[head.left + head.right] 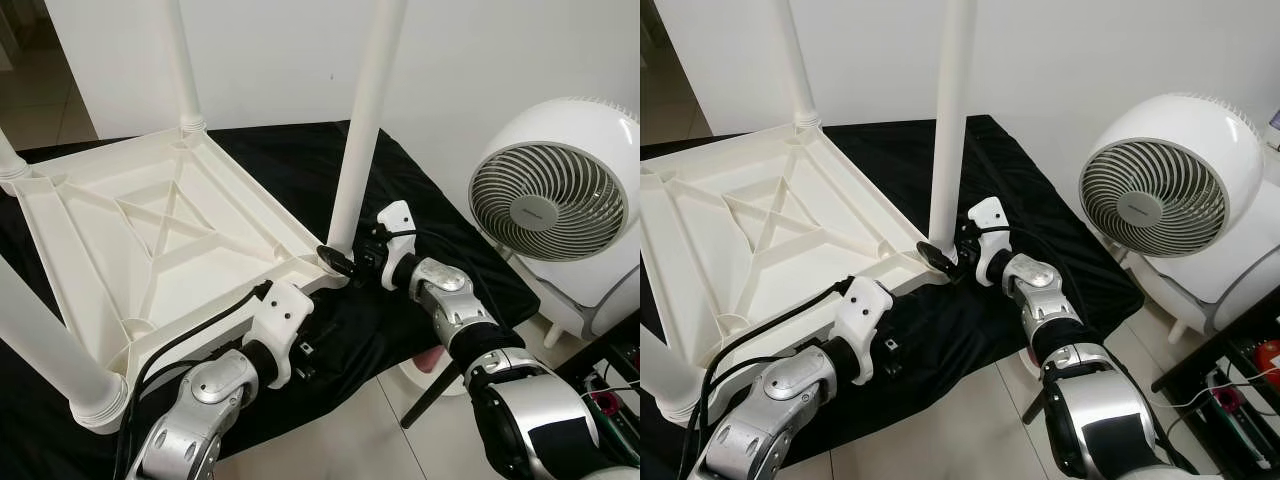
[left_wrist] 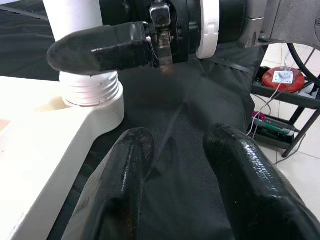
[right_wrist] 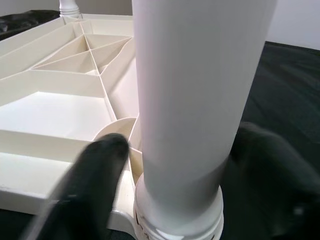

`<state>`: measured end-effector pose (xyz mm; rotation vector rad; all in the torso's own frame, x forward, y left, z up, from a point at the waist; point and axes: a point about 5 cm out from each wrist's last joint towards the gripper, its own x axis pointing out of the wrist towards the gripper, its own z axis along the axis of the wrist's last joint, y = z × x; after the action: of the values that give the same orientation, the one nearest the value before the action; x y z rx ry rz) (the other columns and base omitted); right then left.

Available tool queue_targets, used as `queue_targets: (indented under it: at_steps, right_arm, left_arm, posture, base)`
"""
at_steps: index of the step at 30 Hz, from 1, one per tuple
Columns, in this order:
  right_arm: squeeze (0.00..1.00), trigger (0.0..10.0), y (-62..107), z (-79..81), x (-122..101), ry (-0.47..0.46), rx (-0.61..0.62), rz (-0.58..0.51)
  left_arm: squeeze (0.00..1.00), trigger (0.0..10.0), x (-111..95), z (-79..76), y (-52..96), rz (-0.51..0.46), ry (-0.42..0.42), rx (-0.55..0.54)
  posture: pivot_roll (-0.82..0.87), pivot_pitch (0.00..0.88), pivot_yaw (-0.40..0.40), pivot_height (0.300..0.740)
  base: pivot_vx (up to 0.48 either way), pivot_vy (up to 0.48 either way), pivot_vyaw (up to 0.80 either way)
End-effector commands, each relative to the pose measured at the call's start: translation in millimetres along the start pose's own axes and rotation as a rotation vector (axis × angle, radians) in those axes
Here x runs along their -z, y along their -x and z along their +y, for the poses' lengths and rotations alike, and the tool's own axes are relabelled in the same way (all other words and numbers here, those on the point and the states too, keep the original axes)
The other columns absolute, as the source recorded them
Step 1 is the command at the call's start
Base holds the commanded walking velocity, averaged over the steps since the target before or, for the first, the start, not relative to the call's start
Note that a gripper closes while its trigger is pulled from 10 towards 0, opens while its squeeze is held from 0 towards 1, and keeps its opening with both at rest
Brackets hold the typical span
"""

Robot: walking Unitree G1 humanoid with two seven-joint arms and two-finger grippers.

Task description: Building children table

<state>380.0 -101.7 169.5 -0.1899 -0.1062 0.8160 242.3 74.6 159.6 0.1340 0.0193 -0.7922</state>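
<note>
The white table (image 1: 150,240) lies upside down on a black cloth (image 1: 420,210), with its legs pointing up. The tops of the legs are cut off by the picture edge. The right gripper (image 1: 338,262) is at the bottom of the near leg (image 1: 362,120), with 1 black finger on each side, open around it. The left gripper (image 2: 182,185) is above the cloth beside that corner, its fingers (image 2: 125,165) spread and holding nothing. A white fan (image 1: 555,195) stands at the right.
</note>
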Motion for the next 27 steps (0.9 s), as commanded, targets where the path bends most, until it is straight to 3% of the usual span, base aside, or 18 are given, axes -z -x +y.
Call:
queue_targets:
  at_steps: [1, 2, 12, 18, 20, 23, 27]
  right_arm:
    - [0.00, 2.0, -1.1, 0.2, -0.4, 0.012, -0.013, 0.006]
    - [0.00, 0.0, -0.4, 1.4, 2.7, 0.010, -0.020, 0.016]
    - [0.00, 0.0, 12.1, 2.4, 22.0, 0.007, -0.008, 0.070]
    - [0.00, 0.0, 16.1, 4.2, 27.5, -0.002, 0.090, 0.058]
    - [0.00, 0.0, 17.6, 20.4, 28.9, -0.082, 0.214, -0.017]
    - [0.00, 0.0, 17.6, 34.5, 27.4, -0.129, 0.321, -0.047]
    - [0.00, 0.0, 18.3, 43.9, 26.9, -0.161, 0.422, -0.054]
  left_arm:
    - [0.00, 10.0, -1.5, -1.2, -0.5, 0.004, -0.010, -0.012]
    - [0.00, 10.0, -2.2, -1.1, -0.9, 0.002, -0.009, -0.011]
    - [0.00, 10.0, -4.3, -0.7, -3.1, -0.005, -0.006, -0.015]
    - [0.00, 10.0, -4.9, 0.7, -5.3, -0.015, -0.010, -0.032]
    - [0.00, 10.0, -8.4, 7.5, -8.9, -0.043, -0.008, -0.094]
    - [0.00, 10.0, -9.8, 10.9, -10.4, -0.054, -0.007, -0.114]
    - [0.00, 10.0, -9.4, 12.5, -11.1, -0.055, -0.013, -0.117]
  posture:
    - [0.12, 0.075, -0.068, 0.740]
    - [0.12, 0.072, -0.070, 0.740]
    - [0.12, 0.065, -0.077, 0.740]
    - [0.10, 0.062, -0.090, 0.740]
    - [0.09, 0.059, -0.093, 0.740]
    - [0.08, 0.056, -0.095, 0.740]
    - [0.07, 0.054, -0.095, 0.740]
  base:
    - [0.000, 0.000, 0.00]
    - [0.000, 0.000, 0.00]
    - [0.000, 0.000, 0.00]
    - [0.000, 0.000, 0.00]
    - [0.000, 0.000, 0.00]
    - [0.000, 0.000, 0.00]
    - [0.000, 0.000, 0.00]
